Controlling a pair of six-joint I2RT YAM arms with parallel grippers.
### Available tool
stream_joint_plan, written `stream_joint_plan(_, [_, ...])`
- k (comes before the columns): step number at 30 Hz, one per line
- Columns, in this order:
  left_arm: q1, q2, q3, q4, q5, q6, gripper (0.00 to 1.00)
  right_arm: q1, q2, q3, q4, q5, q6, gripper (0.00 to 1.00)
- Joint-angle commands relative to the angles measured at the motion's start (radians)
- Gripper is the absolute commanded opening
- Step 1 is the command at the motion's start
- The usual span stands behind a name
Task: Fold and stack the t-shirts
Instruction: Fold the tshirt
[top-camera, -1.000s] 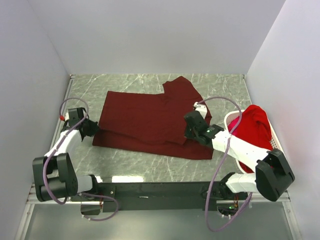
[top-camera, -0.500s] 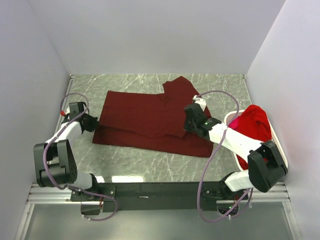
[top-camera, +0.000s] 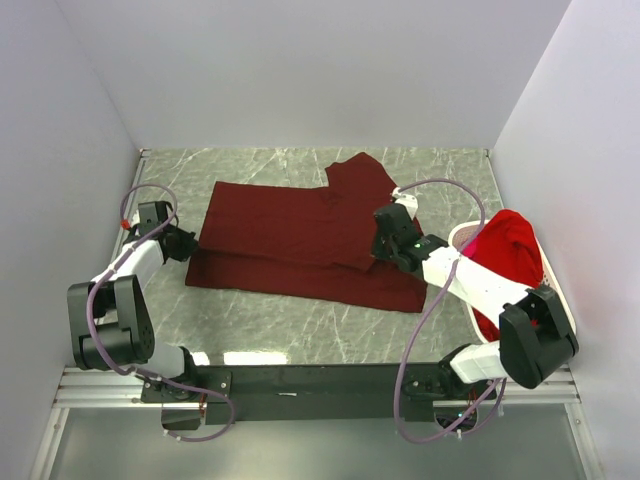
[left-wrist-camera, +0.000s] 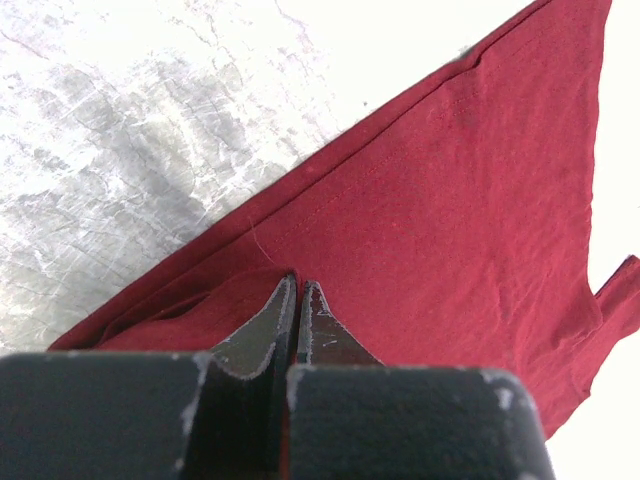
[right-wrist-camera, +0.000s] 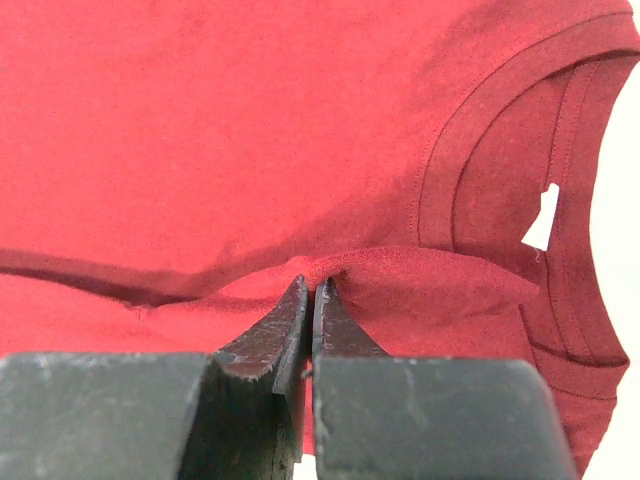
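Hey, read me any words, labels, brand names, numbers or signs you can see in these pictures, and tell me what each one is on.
No text can be read anywhere.
The dark red shirt is plain; a small white patch at its neckline shows no lettering.
The red shirt, the basket and the table carry no marks.

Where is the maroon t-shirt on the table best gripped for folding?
At both ends of its upper layer's near edge, coming in low from the outer sides: the maroon t-shirt lies flat and wide. The left gripper and right gripper are shut there.
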Motion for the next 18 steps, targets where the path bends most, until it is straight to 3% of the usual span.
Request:
stream_joint_plan(1, [0.005, -0.011, 0.026, 0.017, -0.025, -0.013, 0.01, -0.015, -0.016, 0.021, 0.03, 0.03, -0.01, 0.0])
stream_joint_plan(6, [0.004, 0.002, 0.029, 0.036, -0.016, -0.013, 0.01, -0.027, -0.009, 0.021, 0.033, 0.024, -0.01, 0.0])
stream_joint_plan(12, [0.005, 0.047, 0.048, 0.042, -0.016, -0.01, 0.11, -0.031, 0.06, 0.081, 0.005, 0.019, -0.011, 0.0])
stream_joint_plan(15, [0.005, 0.065, 0.055, 0.051, -0.01, -0.007, 0.27, -0.031, 0.095, 0.102, 0.005, 0.014, -0.01, 0.3])
stream_joint_plan(16, [0.004, 0.068, 0.058, 0.048, -0.009, -0.007, 0.34, -0.031, 0.112, 0.108, 0.008, 0.01, -0.013, 0.46])
stream_joint_plan(18, [0.005, 0.061, 0.061, 0.051, -0.013, -0.002, 0.42, -0.031, 0.132, 0.131, 0.013, 0.005, -0.022, 0.54])
